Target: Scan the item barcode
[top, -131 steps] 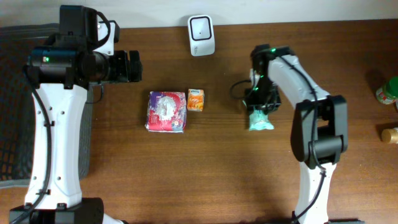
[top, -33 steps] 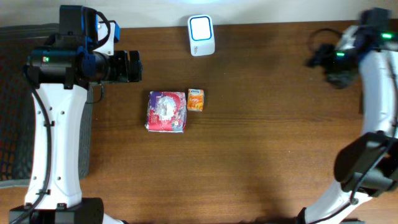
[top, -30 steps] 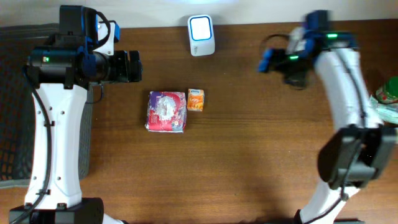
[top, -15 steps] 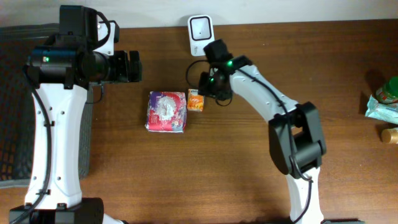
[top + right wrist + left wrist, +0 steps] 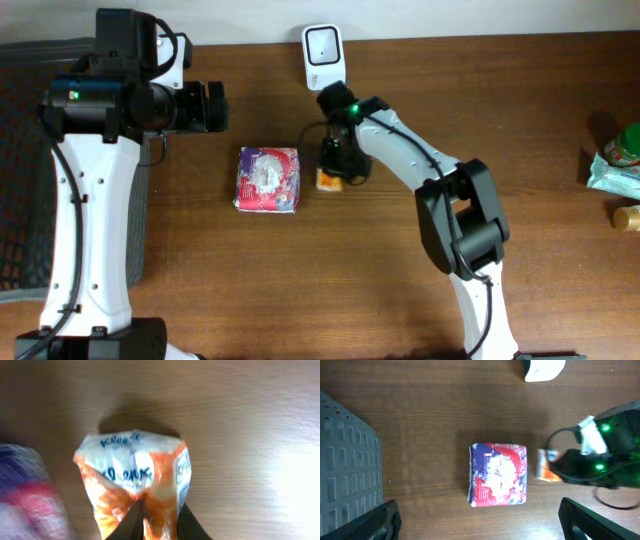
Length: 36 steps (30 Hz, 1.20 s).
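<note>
Right wrist: fingers pinching the orange packet

The right gripper point(image 5: 159, 522) is pinching the orange packet point(image 5: 134, 472) between its fingers point(image 5: 134, 521), crumpling the packet's near edge over the table point(image 5: 240, 420). Overhead, the right arm is stretching leftward across the table, its wrist dipping just beside the red pack point(image 5: 268, 180), below the scanner point(image 5: 325, 45). The left gripper point(image 5: 215, 107) is hovering wide open, well apart.

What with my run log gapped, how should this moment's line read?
right gripper: shut on orange packet | left gripper: open | scanner: not reached
</note>
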Available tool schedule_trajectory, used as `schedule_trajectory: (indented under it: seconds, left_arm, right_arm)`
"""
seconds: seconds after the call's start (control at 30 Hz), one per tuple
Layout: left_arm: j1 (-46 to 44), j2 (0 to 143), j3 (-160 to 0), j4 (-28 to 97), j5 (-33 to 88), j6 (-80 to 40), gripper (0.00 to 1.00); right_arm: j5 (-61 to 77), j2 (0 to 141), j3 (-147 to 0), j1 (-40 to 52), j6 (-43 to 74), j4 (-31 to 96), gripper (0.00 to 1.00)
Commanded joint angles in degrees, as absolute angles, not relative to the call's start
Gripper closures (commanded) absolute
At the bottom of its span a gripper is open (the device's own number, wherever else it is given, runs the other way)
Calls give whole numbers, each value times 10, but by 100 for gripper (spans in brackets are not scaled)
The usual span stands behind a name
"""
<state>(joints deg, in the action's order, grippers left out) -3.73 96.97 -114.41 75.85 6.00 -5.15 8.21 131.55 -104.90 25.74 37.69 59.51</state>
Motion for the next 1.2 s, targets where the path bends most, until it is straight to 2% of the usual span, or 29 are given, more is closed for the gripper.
schedule_trajectory:
  seconds: [0.0,0.03,0.07,0.1,0.13,0.2,0.27,0.37,0.43,0.53,0.7,0.87,1.03,1.07,1.1,1.17]
  left_arm:
    - [-36,961,-1145,757,66,-46,1]
    - [-36,961,-1145,757,66,-46,1]
    - [-36,961,-1145,757,66,-46,1]
    - [-36,961,-1145,757,66,-46,1]
    - [-36,961,-1145,757,66,-46,1]
    - [-36,961,-1145,757,66,-46,1]
    - [-36,961,-1145,757,66,-46,1]
    - [-36,961,-1145,757,66,-46,1]
    - [-36,961,-1145,757,66,-46,1]
    - [-36,961,-1145,757,66,-46,1]
    - [-36,961,-1145,757,66,-46,1]
    - [-36,961,-1145,757,66,-46,1]
    - [-36,961,-1145,757,66,-46,1]
    - [-36,961,-1145,757,66,-46,1]
    - [-36,961,-1145,757,66,-46,1]
    - [-36,961,-1145,757,66,-46,1]
  right_arm:
    - [-18,1307,-1094,209,376,702,78]
    - [-22,1304,-1131,194,342,754,68]
    - [-22,1303,-1167,184,305,793,49]
    - [-22,1303,-1189,182,284,814,38]
    - [-22,1303,-1215,181,270,835,32]
    - [-7,1303,-1232,188,261,846,32]
    - [8,1306,-1230,206,253,847,40]
    - [-21,1308,-1215,248,254,830,43]
    - [-69,1308,-1196,278,279,815,48]
    - [-147,1308,-1158,315,360,799,48]
    - [-202,1308,-1081,342,365,699,49]
    - [-202,1308,-1006,344,365,634,57]
    - [-171,1308,-1022,342,365,650,92]
    - [-156,1308,-1046,337,364,672,96]
    - [-137,1307,-1067,331,357,688,96]
    - [-26,1307,-1127,303,273,715,96]
